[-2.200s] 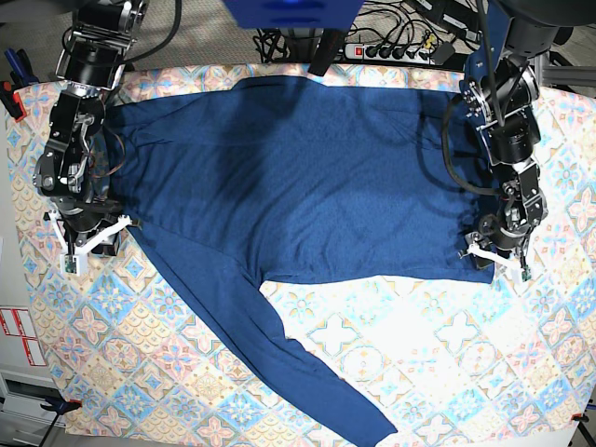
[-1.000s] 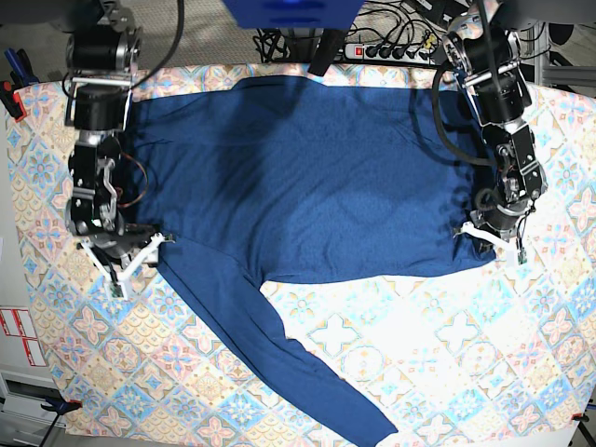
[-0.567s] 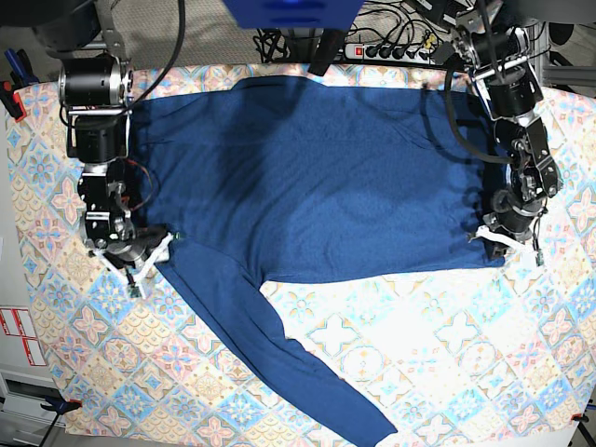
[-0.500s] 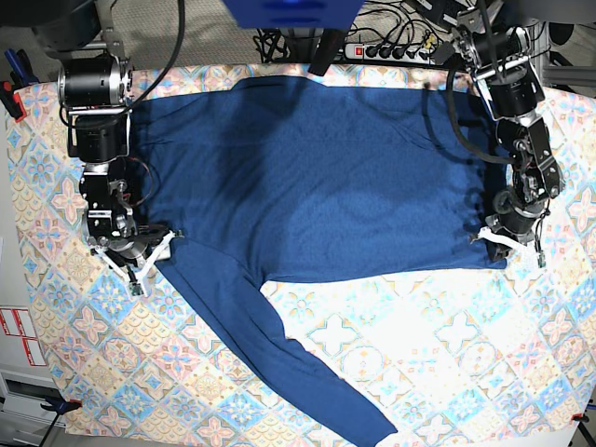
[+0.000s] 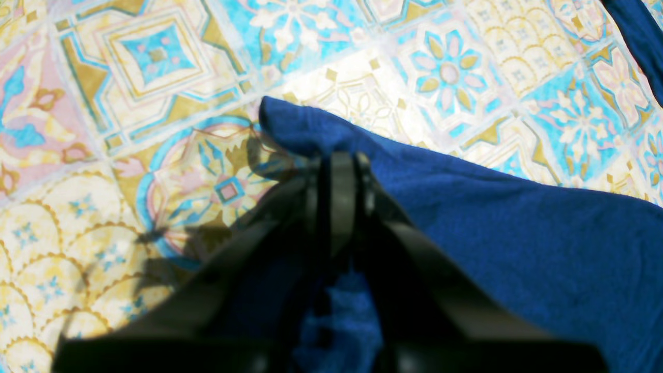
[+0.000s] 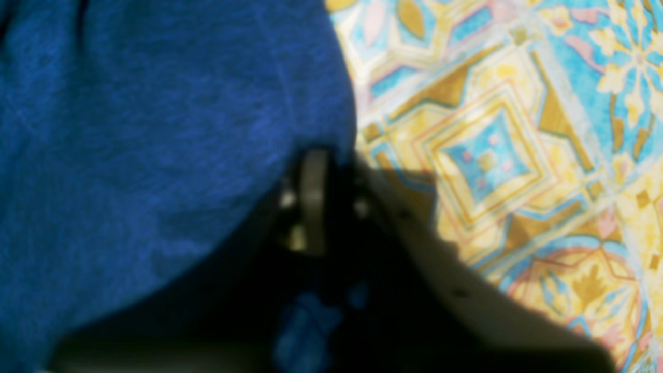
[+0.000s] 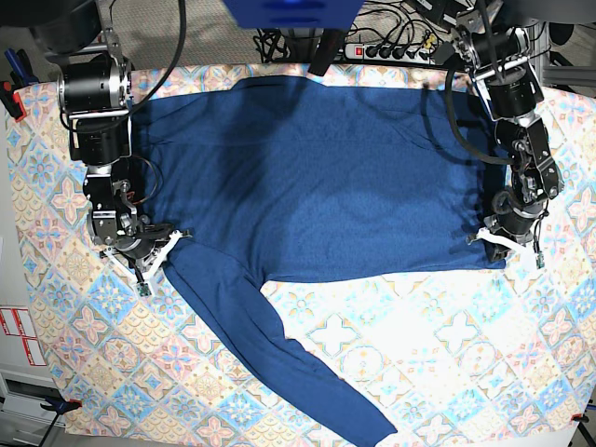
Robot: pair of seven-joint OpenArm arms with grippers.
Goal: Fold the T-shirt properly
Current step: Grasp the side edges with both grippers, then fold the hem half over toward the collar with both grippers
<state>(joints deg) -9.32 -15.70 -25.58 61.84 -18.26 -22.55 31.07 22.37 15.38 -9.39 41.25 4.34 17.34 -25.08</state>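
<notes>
The dark blue T-shirt lies spread flat on the patterned cloth, one long sleeve trailing toward the front edge. My left gripper sits at the shirt's lower right corner. In the left wrist view this gripper is shut on the T-shirt just behind its corner. My right gripper is at the shirt's left side where the sleeve starts. In the blurred right wrist view the gripper has its fingers together on the edge of the T-shirt.
A pastel diamond-patterned cloth covers the table. A power strip and cables lie behind the shirt's far edge. A blue object hangs over the top middle. Red-and-white labels mark the left table edge.
My right gripper slid right onto the shirt's left edge by the sleeve and closed its jaws. My left gripper closed at the lower right corner, shifting slightly down.
</notes>
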